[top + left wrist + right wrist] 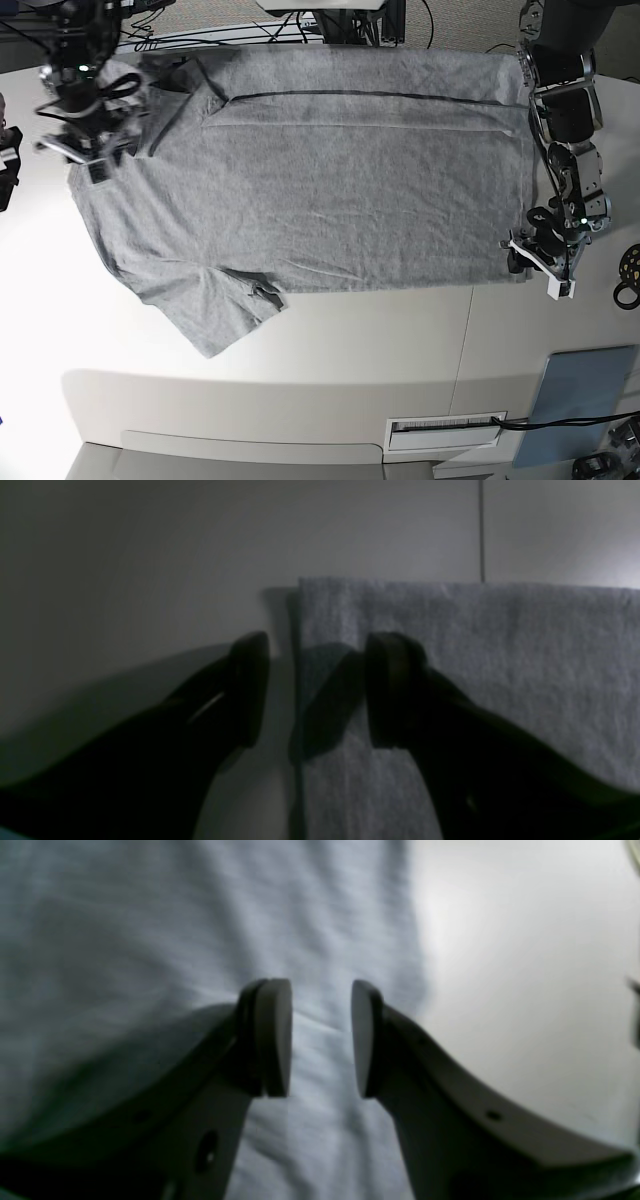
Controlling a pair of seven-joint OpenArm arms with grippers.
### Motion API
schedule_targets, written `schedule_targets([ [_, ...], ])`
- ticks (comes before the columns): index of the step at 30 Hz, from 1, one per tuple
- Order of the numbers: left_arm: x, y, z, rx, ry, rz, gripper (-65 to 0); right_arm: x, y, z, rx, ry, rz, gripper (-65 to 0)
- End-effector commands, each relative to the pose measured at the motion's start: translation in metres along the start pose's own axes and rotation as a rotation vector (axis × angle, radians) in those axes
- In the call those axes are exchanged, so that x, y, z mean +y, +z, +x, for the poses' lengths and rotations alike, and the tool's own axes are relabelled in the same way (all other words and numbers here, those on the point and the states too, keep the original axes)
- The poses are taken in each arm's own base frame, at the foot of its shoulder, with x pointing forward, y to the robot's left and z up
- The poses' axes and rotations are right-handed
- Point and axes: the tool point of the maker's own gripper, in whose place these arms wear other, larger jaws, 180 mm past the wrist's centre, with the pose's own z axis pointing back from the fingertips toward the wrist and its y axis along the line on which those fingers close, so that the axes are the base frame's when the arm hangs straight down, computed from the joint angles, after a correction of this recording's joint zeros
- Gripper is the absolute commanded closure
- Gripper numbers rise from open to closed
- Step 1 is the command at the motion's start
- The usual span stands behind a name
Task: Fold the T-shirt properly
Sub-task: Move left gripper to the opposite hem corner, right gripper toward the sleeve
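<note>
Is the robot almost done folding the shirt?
Not yet. One fold looks done: the far edge of the T-shirt is turned over into a long strip. Nothing is in hand; the left gripper and the right gripper are open over the shirt's edges. The near sleeve and the rest are still spread flat.

The right gripper (92,150) is blurred in the base view; the T-shirt (150,940) runs past the right wrist view's edges.

The T-shirt (330,180) is seen in plain heather grey, no lettering showing. The table (350,350) is coloured white. A grey-blue tone is shown by the pad (585,398).
</note>
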Motion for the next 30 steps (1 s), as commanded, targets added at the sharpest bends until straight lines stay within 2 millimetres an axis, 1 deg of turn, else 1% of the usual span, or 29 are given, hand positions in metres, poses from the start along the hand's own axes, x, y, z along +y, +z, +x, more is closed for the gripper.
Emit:
schedule_targets([
  [1, 0.005, 0.003, 0.012, -0.006, -0.018, 0.005, -32.0, -0.003, 0.0, 0.016, -0.047, 0.005, -0.013, -20.6],
  [4, 0.004, 0.003, 0.017, -0.017, -0.014, 0.004, -32.0, 0.006, -0.005, 0.031, -0.074, -0.012, -0.013, -20.6],
  [7, 0.003, 0.002, 0.023, -0.031, -0.007, -0.003, -32.0, 0.01, -0.007, 0.04, -0.096, -0.043, -0.011, -20.6],
  [10, 0.005, 0.004, 0.036, -0.059, -0.01, 0.003, -32.0, 0.011, -0.007, 0.039, -0.092, -0.045, -0.01, -20.6],
  [14, 0.019, 0.008, 0.055, -0.094, 0.001, 0.052, -32.2, 0.011, -0.007, 0.037, -0.08, -0.045, -0.01, -20.6],
  [16, 0.021, 0.009, 0.059, -0.101, 0.001, 0.056, -35.3, 0.011, -0.007, 0.037, -0.08, -0.046, -0.01, -20.6],
  [18, 0.021, 0.009, 0.059, -0.101, 0.001, 0.056, -38.7, 0.011, -0.007, 0.037, -0.08, -0.045, -0.009, -20.6],
  [22, 0.019, 0.007, 0.055, -0.089, 0.0, 0.044, -39.1, 0.011, -0.007, 0.037, -0.078, -0.045, -0.009, -20.6],
  [25, 0.009, 0.005, 0.049, -0.072, 0.014, -0.015, -39.1, 0.011, -0.007, 0.036, -0.076, -0.045, -0.009, -20.6],
  [30, -0.001, -0.003, 0.027, -0.014, 0.049, -0.059, -39.1, 0.011, -0.007, 0.035, -0.072, -0.045, -0.008, -20.6],
])
